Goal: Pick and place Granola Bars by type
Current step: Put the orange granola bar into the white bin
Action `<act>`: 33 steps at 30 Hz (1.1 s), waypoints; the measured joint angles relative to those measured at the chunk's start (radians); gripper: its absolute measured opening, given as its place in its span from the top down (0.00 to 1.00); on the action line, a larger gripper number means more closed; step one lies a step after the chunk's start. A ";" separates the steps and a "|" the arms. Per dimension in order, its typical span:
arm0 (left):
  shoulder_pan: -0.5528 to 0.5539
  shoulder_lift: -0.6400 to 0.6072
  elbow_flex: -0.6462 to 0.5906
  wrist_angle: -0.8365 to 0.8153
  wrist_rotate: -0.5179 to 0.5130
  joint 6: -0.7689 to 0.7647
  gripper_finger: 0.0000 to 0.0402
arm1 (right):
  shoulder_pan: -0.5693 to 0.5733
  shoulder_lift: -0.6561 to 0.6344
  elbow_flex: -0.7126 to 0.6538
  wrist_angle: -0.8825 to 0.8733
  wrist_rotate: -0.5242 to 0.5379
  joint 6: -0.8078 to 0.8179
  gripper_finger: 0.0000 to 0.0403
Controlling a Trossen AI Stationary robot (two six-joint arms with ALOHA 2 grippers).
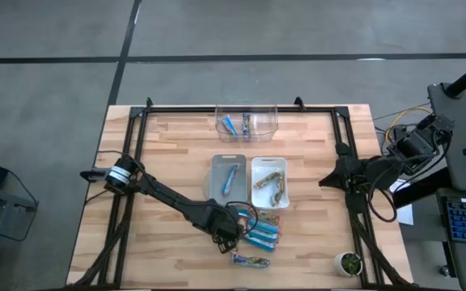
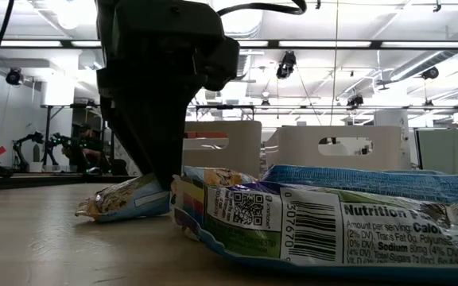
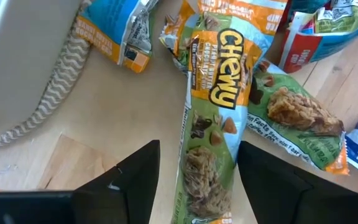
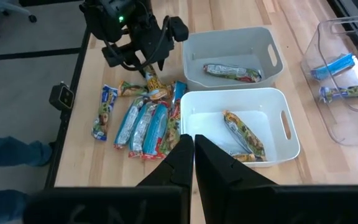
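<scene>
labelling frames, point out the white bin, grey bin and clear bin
white bin [image 1: 255, 179] high view, bare floor by its left wall
grey bin [image 1: 217, 184] high view, bare floor at left
clear bin [image 1: 265, 123] high view, bare floor at right

In the left wrist view, the green-wrapped bar lying between the fingers carries the brand word "Chewy" in big yellow letters.

In the low view, the back of the nearest wrapper shows a QR code, a barcode with the digits "0 30767", and a panel headed "Nutrition", with "Amount per serving", "Calo…" and "Sodium" legible; smaller print cannot be read.
</scene>
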 joint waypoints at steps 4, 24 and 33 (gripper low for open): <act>0.001 0.000 0.010 0.002 0.010 0.000 0.53 | 0.000 0.000 0.000 0.000 0.005 -0.003 0.98; -0.053 -0.005 0.204 -0.253 0.012 -0.086 0.55 | 0.000 0.000 0.000 0.001 0.003 -0.002 0.98; -0.222 -0.007 0.234 -0.334 -0.196 -0.251 0.55 | 0.000 0.000 0.000 0.007 0.001 -0.026 0.98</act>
